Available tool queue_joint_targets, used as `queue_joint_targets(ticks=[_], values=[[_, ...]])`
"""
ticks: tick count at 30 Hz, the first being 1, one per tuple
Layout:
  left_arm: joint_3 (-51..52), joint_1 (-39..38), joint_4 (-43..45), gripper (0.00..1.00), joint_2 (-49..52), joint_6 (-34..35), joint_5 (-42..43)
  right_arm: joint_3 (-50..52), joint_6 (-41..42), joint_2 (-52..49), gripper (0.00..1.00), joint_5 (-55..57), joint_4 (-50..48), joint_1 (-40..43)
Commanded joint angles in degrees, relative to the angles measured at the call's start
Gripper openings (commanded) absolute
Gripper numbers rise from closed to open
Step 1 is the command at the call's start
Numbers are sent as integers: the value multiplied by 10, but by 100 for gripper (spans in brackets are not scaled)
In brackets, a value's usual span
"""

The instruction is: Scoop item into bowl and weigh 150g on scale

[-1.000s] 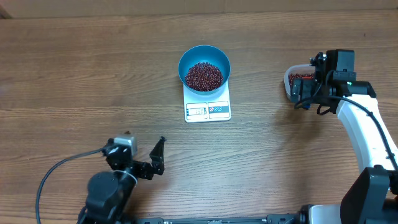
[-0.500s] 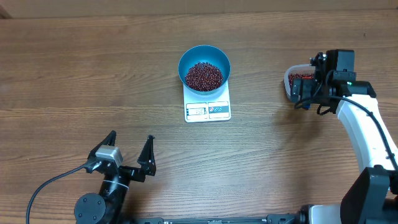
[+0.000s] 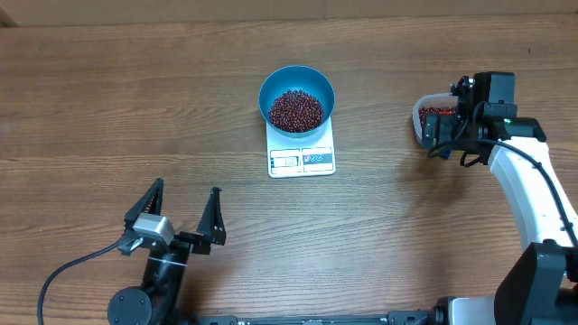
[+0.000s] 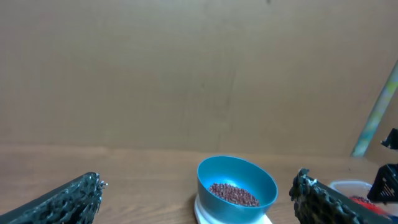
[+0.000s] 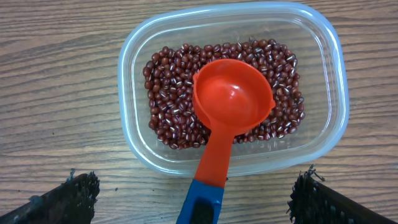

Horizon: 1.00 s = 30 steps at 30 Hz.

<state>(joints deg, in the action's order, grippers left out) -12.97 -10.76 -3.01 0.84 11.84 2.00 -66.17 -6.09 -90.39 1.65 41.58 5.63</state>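
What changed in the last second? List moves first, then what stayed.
The left tool swung leftward and turned, so both open fingers now point toward the round blue bowl of red-brown beans. Nothing was gripped or released. Unchanged: the bowl sits on the small white scale; the right tool hangs open over the clear plastic tub with the orange scoop lying in it.

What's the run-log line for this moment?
left gripper open, empty | right gripper open over tub | scoop in tub | bowl holding beans on scale
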Motion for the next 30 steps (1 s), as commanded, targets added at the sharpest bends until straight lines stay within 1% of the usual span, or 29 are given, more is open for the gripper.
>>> queue_joint_targets(ticks=[1,9,14,17,20,30], values=[[33,4,42,99,-7,-11,9,-13,-2,2,100,-4,-4,1],[125,4,209,99,-7,-11,17,-13,-2,2,100,-4,-4,1],[127,4,206,99,-7,-30,20,-13,-2,2,100,-4,-4,1],[127,4,195,100,-7,-45,19,-13,-2,2,100,-4,-4,1],[127,5,158,100,-7,-72,19,-13,-2,2,100,-4,-4,1],[127,35,8,100,-7,-71,-16,-13,-2,2,100,-4,-4,1]])
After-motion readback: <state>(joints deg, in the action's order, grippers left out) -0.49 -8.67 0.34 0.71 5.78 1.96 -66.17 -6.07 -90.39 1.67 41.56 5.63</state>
